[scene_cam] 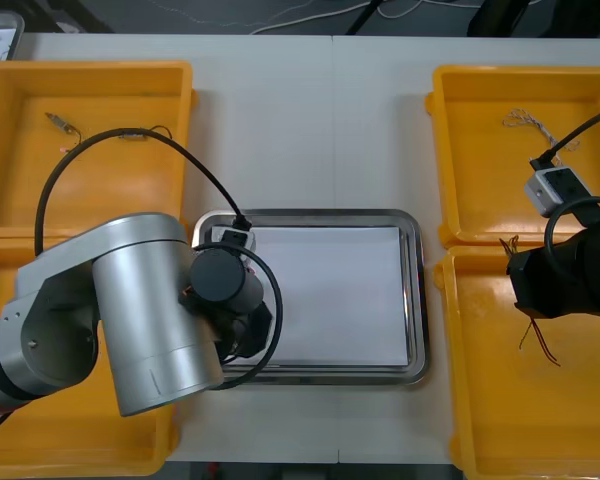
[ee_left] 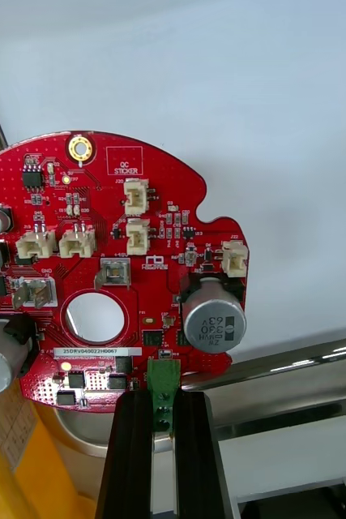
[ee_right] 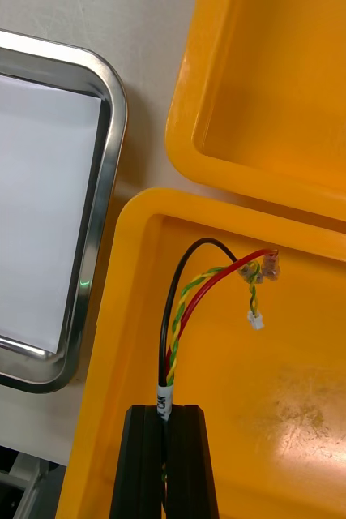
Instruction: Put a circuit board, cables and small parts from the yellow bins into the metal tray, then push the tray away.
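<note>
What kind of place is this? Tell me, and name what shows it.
Likely an electronics kitting bench: yellow bins flank a metal tray, the left hand holds a round red circuit board over it, and the right hand grips a red and yellow cable over a bin.

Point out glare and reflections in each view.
Right wrist view: a mottled glare patch in the yellow bin, beside the right jaws shut on the red and yellow cable. Left wrist view: bright streaks along the metal tray, beside the circuit board in the left jaws. Front view: soft sheen on the tray rim.
</note>
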